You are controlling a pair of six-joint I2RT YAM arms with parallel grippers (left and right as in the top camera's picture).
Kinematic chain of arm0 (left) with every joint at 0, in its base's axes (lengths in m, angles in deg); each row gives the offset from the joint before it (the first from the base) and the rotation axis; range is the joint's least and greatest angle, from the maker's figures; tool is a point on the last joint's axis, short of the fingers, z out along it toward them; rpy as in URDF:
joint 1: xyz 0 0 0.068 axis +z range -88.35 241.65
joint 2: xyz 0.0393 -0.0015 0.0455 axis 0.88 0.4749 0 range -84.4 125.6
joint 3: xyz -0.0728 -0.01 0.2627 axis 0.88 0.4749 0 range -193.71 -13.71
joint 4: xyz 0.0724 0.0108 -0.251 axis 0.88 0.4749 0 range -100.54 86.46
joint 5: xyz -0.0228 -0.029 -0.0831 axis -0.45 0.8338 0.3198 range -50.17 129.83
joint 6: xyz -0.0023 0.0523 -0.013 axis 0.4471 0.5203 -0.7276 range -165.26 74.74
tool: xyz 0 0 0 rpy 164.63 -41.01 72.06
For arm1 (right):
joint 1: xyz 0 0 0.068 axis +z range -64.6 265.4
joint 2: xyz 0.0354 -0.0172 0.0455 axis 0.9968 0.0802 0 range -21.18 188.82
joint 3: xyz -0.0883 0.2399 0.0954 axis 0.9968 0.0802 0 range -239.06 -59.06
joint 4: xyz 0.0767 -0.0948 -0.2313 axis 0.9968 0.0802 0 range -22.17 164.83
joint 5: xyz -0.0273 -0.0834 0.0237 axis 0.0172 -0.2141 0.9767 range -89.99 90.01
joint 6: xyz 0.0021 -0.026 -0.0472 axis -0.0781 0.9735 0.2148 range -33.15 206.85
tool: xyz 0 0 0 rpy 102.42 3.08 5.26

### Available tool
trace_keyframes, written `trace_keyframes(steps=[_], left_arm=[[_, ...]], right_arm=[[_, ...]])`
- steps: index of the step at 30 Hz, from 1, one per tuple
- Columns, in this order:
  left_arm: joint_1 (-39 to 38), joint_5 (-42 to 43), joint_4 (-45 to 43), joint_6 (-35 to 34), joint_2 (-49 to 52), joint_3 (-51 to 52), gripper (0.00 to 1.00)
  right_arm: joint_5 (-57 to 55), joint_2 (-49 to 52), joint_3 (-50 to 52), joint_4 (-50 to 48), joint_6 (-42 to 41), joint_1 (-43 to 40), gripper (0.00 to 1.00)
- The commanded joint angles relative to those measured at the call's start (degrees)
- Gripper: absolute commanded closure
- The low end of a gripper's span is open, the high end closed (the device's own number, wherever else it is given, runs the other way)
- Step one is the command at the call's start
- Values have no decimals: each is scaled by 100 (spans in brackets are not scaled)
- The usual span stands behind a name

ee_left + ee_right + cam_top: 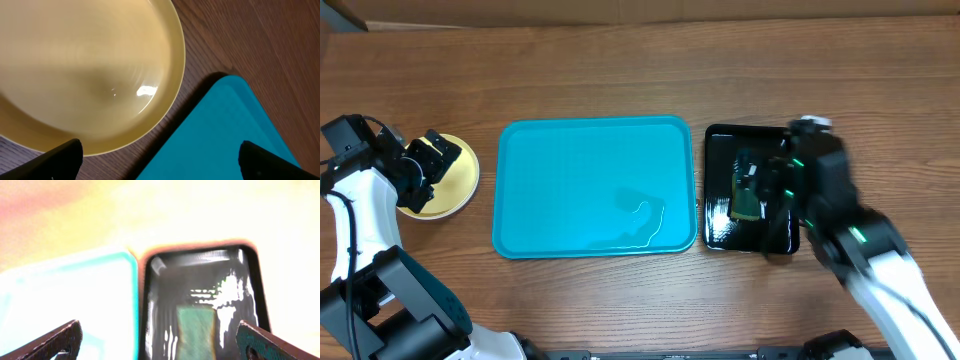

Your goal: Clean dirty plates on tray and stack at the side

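A pale yellow-green plate [455, 185] lies on the table left of the turquoise tray [580, 170]; no white plate shows. My left gripper [430, 162] hovers over the plate, open and empty. In the left wrist view the plate [85, 65] fills the upper left, the tray's corner [225, 135] the lower right, and the gripper's [160, 162] fingers stand wide apart. The tray holds no plates, only a thin wet streak [642, 222]. My right gripper [758, 185] is open over the black tray.
A small glossy black tray [720, 140] stands right of the turquoise tray, with a green sponge [745, 205] in it. The right wrist view is overexposed; it shows the black tray [160, 280], the sponge [196, 330] between the open fingers [159, 336], and the turquoise tray [75, 295].
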Motion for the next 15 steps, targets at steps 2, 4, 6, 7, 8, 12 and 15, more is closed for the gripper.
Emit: trace_keyframes(steps=[2, 4, 6, 7, 8, 12, 15], left_arm=[[-7, 98, 11, 149, 63, -111, 0], [-7, 98, 11, 149, 63, -111, 0], [-7, 98, 11, 149, 63, -111, 0], [-7, 98, 11, 149, 63, -111, 0], [-7, 98, 11, 149, 63, -111, 0], [-7, 98, 11, 149, 63, -111, 0], [-7, 98, 11, 149, 63, -111, 0]], right_arm=[[-195, -1606, -15, -63, 26, 22, 0], [-494, -2138, -15, -87, 24, 24, 0], [-673, -2603, -15, -85, 22, -7, 0], [-688, -2833, -15, -85, 22, -79, 0], [-671, -3082, -13, -87, 17, -205, 0], [-391, -3781, 109, -118, 17, -798, 0], [-385, -4199, 476, -264, 20, -1154, 0]])
